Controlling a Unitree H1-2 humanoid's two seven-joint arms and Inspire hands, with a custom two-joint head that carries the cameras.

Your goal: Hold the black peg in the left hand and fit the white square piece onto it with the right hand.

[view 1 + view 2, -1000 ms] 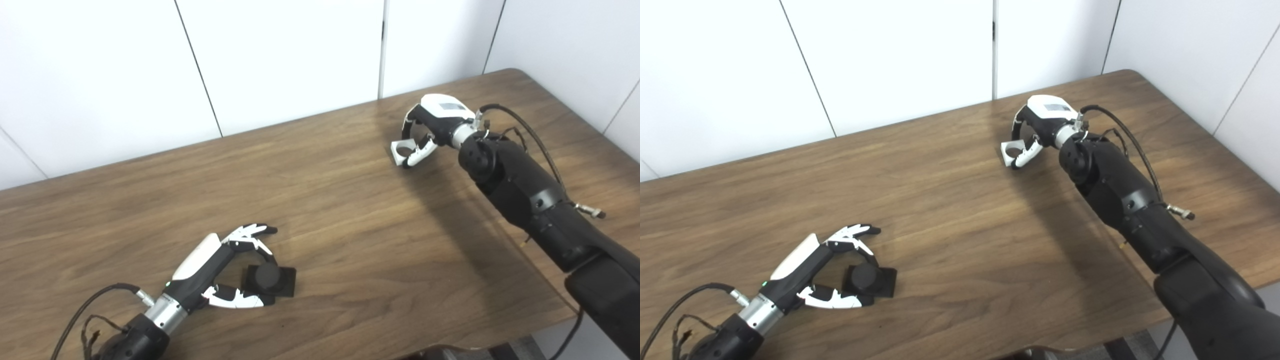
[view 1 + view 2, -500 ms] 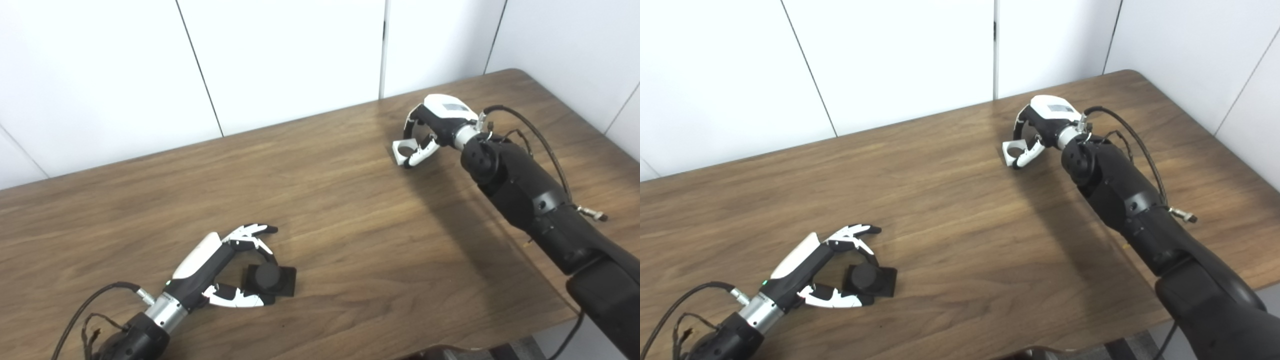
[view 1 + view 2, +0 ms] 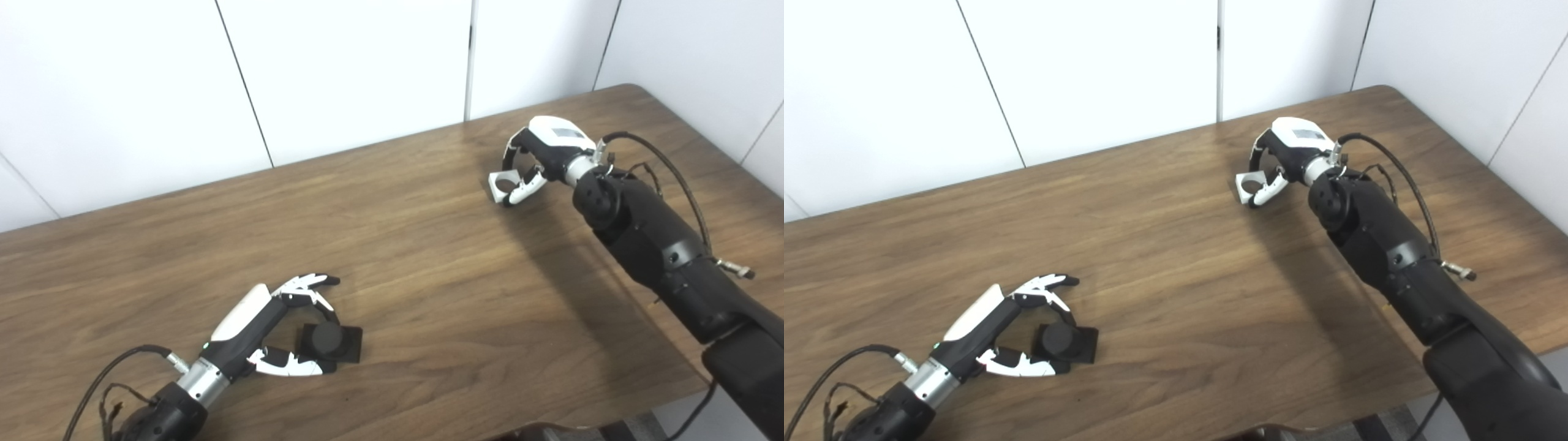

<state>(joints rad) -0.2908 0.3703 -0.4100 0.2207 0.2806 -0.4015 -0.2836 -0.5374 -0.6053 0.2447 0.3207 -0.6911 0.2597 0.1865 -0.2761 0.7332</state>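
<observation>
Step in hand: the pick-up stage is judged to be under way; the two parts are well apart and no fitting has begun.
Landmark: the black peg [image 3: 328,341], a round stud on a square black base, is seen resting on the wooden table [image 3: 392,257] near its front left.
Left hand [image 3: 278,334]: fingers are spread partly open around the black peg, one fingertip beside its near edge; a firm hold cannot be confirmed, and the peg is not lifted.
White square piece [image 3: 503,184]: far to the right of and beyond the black peg, it is pinched between thumb and fingers.
Right hand [image 3: 534,162]: curled closed on the white square piece, low over the table; whether the piece is clear of the surface cannot be told.
Next move: the left fingers would need to be closed on the peg and the peg raised upright; the piece would then need to be carried towards the peg with its round hole lined up over the stud.
</observation>
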